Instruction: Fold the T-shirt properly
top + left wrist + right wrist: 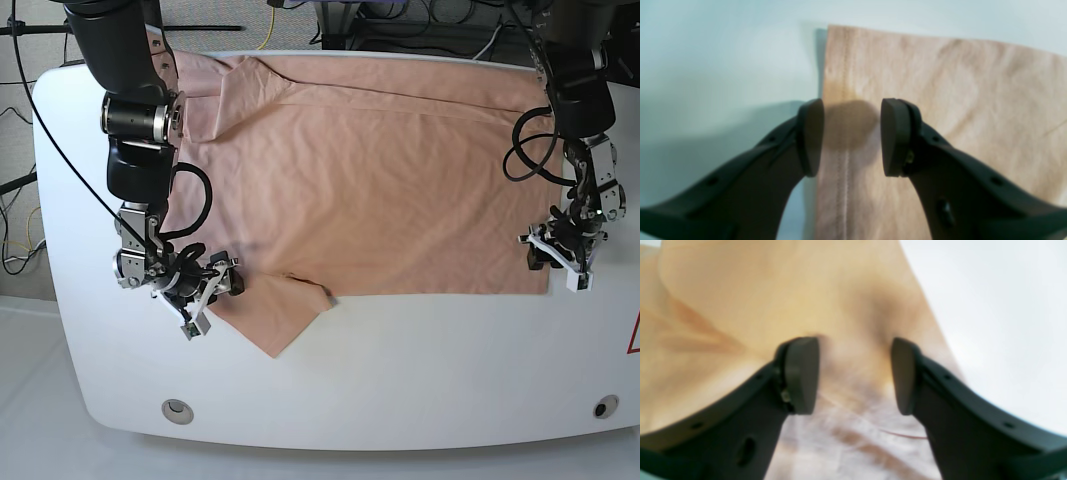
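The salmon-pink T-shirt (pixel 380 180) lies spread across the white table (pixel 400 380), wrinkled, with one sleeve (pixel 285 320) pointing toward the front edge. My right gripper (pixel 210 292) is at the left in the base view, at that sleeve's edge. In the right wrist view the right gripper (pixel 855 375) is open, with loose cloth (pixel 740 306) under and beyond its pads. My left gripper (pixel 558 262) hovers at the shirt's front right corner. In the left wrist view the left gripper (pixel 851 136) is open, its pads straddling the stitched hem (pixel 843 186) without pinching it.
Bare white table (pixel 723 66) lies left of the hem and along the front edge. Two round fittings (pixel 178 408) (pixel 601 407) sit near the front corners. Cables (pixel 270 20) hang behind the table's back edge.
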Controlling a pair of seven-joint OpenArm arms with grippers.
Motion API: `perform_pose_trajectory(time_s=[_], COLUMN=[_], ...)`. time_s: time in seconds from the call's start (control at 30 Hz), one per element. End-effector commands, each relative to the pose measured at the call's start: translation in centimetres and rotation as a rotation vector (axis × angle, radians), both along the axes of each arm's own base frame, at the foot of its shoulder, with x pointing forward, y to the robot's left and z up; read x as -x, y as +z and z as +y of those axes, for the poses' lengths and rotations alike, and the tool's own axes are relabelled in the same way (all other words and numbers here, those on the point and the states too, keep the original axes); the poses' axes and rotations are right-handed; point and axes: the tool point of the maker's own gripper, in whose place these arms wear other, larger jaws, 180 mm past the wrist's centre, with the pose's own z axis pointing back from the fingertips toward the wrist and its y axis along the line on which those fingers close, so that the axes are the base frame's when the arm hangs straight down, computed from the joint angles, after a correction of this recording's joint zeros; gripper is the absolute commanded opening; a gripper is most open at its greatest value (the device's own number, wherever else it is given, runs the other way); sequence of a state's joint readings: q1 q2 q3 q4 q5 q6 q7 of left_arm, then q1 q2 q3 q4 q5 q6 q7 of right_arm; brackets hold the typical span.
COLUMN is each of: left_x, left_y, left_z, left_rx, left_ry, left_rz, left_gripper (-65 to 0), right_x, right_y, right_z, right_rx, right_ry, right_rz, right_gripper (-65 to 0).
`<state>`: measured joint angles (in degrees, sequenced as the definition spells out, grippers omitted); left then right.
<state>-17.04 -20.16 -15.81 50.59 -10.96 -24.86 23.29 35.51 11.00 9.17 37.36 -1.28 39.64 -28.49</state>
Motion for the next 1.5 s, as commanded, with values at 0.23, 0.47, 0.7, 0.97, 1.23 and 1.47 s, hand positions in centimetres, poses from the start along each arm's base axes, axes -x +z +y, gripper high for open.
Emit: perform_pose_trajectory(time_s=[0.23,0.47,0.7,0.97,1.23,1.47], left_x=[-1.1,-1.2,-1.2,-0.9,-0.5,-0.4], left_y=[1.9,2.0,1.9,1.8,1.1,1.0], left_z=[1.0,1.0,1.1,1.2,1.3,1.4], left_rx=[-0.017,-0.018,-0.017,-0.015,-0.010,-0.016], left_ry=[0.007,0.009,0.009,0.014,0.022,0.019], left_rz=[-0.047,-0.047,-0.044,-0.037,-0.011,-0.007], left_gripper=[-37.3,-23.9,-17.9,-28.6,-29.7,-26.7], right_x=[-1.9,-1.9,-1.6,-1.3,-1.6,-1.6], right_y=[2.7,2.7,2.3,1.7,2.0,2.1], right_z=[-0.5,-0.1,0.2,0.6,0.2,0.4], right_rx=[0.000,0.000,-0.003,-0.006,-0.005,-0.007], right_ry=[-0.003,0.005,0.007,0.015,0.009,0.011], right_rz=[-0.078,-0.082,-0.071,-0.053,-0.066,-0.067], right_gripper=[-29.2,-29.8,-29.3,-28.7,-29.3,-28.9])
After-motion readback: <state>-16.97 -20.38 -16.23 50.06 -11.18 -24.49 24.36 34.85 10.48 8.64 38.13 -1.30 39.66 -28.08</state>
